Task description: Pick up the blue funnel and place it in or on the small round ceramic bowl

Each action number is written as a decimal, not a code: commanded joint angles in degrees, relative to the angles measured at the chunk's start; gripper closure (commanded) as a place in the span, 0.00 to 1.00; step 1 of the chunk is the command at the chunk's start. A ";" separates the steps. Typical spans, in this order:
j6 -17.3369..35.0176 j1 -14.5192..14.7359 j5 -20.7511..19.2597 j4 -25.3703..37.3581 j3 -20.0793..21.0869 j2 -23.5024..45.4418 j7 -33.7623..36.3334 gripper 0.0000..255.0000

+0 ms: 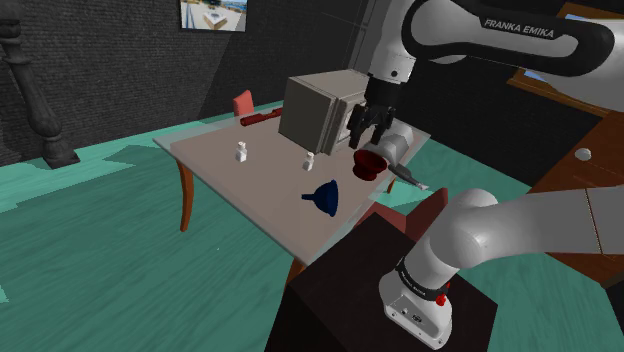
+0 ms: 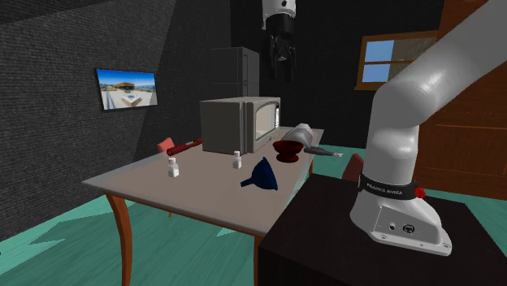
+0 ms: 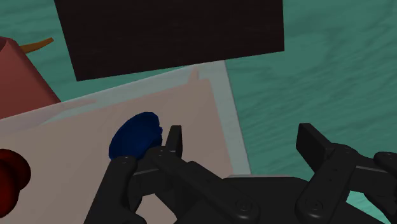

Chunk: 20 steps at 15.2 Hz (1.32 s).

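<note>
The blue funnel (image 1: 323, 196) (image 2: 262, 175) lies on its side on the pale table (image 1: 250, 185), close to the edge nearest the stand. A small dark red bowl (image 1: 369, 163) (image 2: 287, 148) sits a short way from it, beside the microwave. My black gripper (image 1: 362, 130) (image 2: 281, 65) hangs high over the table, roughly above the funnel, well clear of both. In the wrist view the gripper (image 3: 243, 143) is open with nothing between its fingers; the funnel (image 3: 135, 135) shows far below, just outside one finger (image 3: 173, 141), and the bowl (image 3: 9, 173) lies further out.
A grey microwave (image 1: 318, 112) (image 2: 240, 124) stands at the table's back. Two small white shakers (image 1: 241, 152) (image 1: 309, 162) stand mid-table. A grey tipped-over object (image 1: 395, 150) lies behind the bowl. Red chairs (image 1: 243, 103) (image 3: 22, 73) flank the table; the dark stand (image 1: 380, 290) is near.
</note>
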 commanded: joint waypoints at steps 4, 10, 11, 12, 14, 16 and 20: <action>4.05 -0.13 -1.93 -0.79 -1.19 5.36 -3.76 0.00; 12.03 -0.53 -5.54 -0.36 -3.17 17.68 -10.51 0.00; 13.30 -0.60 -6.11 -0.03 -3.45 19.89 -11.53 0.00; 14.54 -0.68 -6.68 0.38 -3.70 22.14 -12.52 0.00; 16.92 -0.85 -7.79 1.41 -4.15 26.73 -14.40 0.00; 19.14 -1.03 -8.88 2.73 -4.53 31.42 -16.17 0.00; 23.04 -1.40 -11.05 6.20 -5.10 40.96 -19.33 0.00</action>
